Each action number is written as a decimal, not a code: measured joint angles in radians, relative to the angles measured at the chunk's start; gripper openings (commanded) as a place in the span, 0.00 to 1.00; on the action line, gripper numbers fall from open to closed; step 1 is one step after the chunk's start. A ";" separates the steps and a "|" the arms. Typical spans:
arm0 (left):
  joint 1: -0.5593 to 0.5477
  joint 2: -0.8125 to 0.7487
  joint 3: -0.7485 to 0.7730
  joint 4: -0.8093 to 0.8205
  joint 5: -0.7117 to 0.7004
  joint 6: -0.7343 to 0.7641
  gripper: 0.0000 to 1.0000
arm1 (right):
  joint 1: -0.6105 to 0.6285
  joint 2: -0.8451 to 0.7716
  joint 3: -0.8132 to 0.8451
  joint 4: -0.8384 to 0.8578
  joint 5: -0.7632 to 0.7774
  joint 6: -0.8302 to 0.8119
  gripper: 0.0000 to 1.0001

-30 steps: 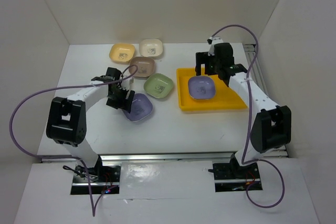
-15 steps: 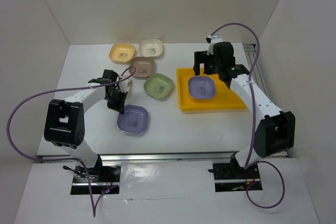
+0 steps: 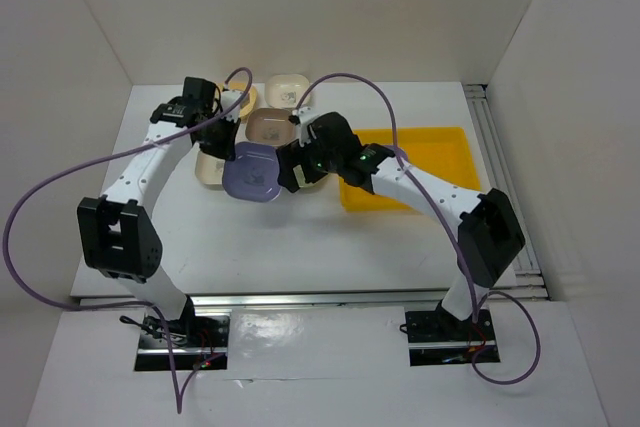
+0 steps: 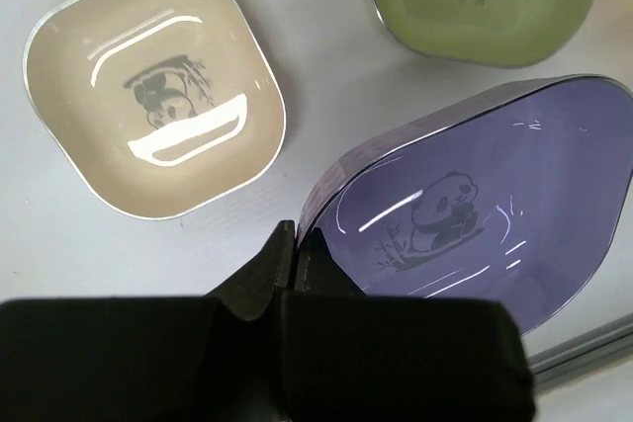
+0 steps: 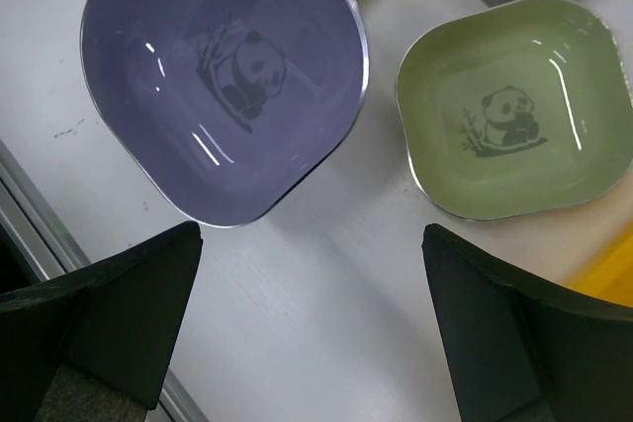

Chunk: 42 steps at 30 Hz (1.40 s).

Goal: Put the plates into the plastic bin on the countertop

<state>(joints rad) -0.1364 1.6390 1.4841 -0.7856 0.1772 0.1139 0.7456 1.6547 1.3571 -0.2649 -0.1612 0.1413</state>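
so the left pincer [image 4: 295, 246] is pinched shut on the thin rim of a glossy, rounded-square lilac plate [image 4: 475, 214], with a shiny cream plate [image 4: 153, 86] ahead-left of it, while the right pincer [image 5: 312, 244] gapes wide holding nothing, a smooth green plate [image 5: 514, 106] just ahead-right and the low-walled yellow-orange plastic bin [image 3: 440, 159] off to its right

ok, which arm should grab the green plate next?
Right. Its jaws are open and empty, high above the green plate; the left jaws are shut on the rim of the lilac plate.

Left end effector [image 4: 295, 246] clamped, right [image 5: 309, 244] agape
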 measured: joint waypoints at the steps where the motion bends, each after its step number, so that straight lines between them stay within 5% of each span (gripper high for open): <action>1: 0.000 0.010 0.022 -0.001 -0.001 -0.006 0.00 | 0.004 0.010 0.000 0.003 0.001 0.008 1.00; 12: 0.000 0.082 0.160 -0.078 0.101 -0.047 0.00 | 0.016 0.082 0.000 0.121 0.019 0.105 0.93; 15: 0.000 0.082 0.161 -0.087 0.137 -0.061 0.00 | 0.021 0.112 0.008 0.122 0.037 0.115 0.60; 16: 0.000 0.082 0.161 -0.090 0.145 -0.066 0.00 | 0.023 0.126 0.016 0.120 0.045 0.118 0.23; 17: 0.000 0.082 0.161 -0.091 0.149 -0.068 0.00 | 0.023 0.136 0.025 0.117 0.048 0.119 0.11; 18: 0.000 0.080 0.161 -0.089 0.127 -0.067 0.15 | 0.024 0.144 0.033 0.105 0.076 0.147 0.00; 20: 0.010 0.071 0.150 -0.097 0.130 -0.084 0.44 | 0.012 0.150 0.050 0.111 0.140 0.197 0.00; 21: 0.009 0.066 0.146 -0.114 0.132 -0.096 0.75 | 0.007 0.150 0.059 0.111 0.176 0.187 0.00; 23: 0.006 0.057 0.144 -0.109 0.124 -0.100 0.97 | 0.004 0.143 0.063 0.097 0.190 0.171 0.00; 28: 0.043 0.047 0.151 -0.076 0.099 -0.124 1.00 | -0.047 0.087 0.043 0.039 0.191 0.116 0.00; 37: 0.269 0.051 0.161 -0.023 0.013 -0.078 1.00 | -0.505 -0.101 -0.028 -0.069 0.148 -0.056 0.00; 42: 0.394 0.089 0.145 0.043 0.022 -0.021 1.00 | -0.598 -0.101 -0.104 -0.106 0.087 -0.115 0.00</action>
<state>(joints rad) 0.2573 1.7283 1.6295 -0.7422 0.1993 0.0933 0.1474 1.5539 1.2533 -0.3706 -0.0738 0.0261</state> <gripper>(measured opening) 0.998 0.111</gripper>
